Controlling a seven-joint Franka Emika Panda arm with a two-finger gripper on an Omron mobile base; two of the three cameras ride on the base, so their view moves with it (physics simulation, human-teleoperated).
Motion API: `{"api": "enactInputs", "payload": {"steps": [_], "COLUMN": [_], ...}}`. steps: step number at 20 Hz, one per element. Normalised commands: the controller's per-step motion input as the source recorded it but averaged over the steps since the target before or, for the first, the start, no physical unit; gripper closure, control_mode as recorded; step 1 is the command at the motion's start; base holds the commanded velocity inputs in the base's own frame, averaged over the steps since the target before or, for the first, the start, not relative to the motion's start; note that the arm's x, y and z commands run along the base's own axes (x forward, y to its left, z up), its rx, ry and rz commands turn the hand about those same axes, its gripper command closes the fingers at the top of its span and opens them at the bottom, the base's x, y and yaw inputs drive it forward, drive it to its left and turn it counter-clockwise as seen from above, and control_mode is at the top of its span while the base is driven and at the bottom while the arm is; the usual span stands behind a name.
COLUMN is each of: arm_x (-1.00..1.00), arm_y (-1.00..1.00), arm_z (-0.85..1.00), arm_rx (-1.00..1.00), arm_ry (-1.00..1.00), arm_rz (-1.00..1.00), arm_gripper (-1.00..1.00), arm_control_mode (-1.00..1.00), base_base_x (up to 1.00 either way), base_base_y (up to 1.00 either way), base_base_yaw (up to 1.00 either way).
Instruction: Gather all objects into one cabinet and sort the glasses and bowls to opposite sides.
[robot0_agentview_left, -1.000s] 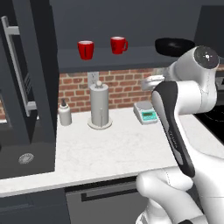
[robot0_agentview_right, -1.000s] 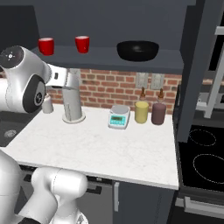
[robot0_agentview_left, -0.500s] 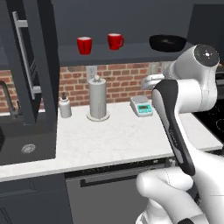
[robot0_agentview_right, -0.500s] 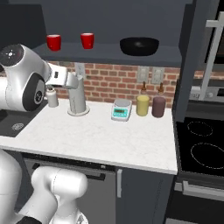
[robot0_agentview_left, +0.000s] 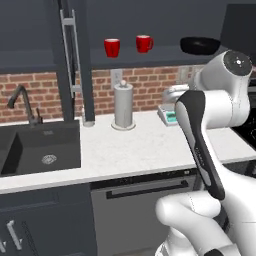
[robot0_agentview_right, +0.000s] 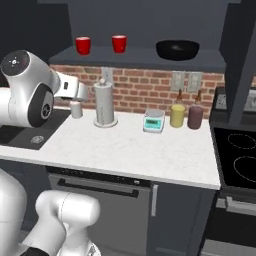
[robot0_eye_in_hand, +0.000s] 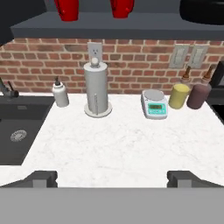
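Camera shift: base drives, both base views slide sideways. Sink (robot0_agentview_left: 42, 150) and faucet (robot0_agentview_left: 22, 102) enter left base view; stove (robot0_agentview_right: 239, 160) less visible in right base view. Objects themselves unmoved.

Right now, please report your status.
Gripper open, empty. Two red mugs, black bowl on shelf. Paper-towel holder stands below.
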Motion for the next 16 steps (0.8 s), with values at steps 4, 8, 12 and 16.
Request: {"api": "enactInputs", "payload": {"steps": [4,8,12,16], "arm_x": [0.0,0.0,0.0,0.0], "arm_y": [0.0,0.0,0.0,0.0], "arm_z": [0.0,0.0,0.0,0.0], "arm_rx": [0.0,0.0,0.0,0.0], "arm_ry": [0.0,0.0,0.0,0.0], "arm_rz": [0.0,0.0,0.0,0.0], "arm_gripper": [-1.0,-1.0,-1.0,-1.0], "arm_control_mode": [1.0,1.0,1.0,1.0], "base_base_x": [-0.84,-0.96,-0.32,-0.23], "base_base_y": [0.62,0.45,0.96,1.0], "base_base_yaw": [0.07,0.0,0.0,0.0]}}
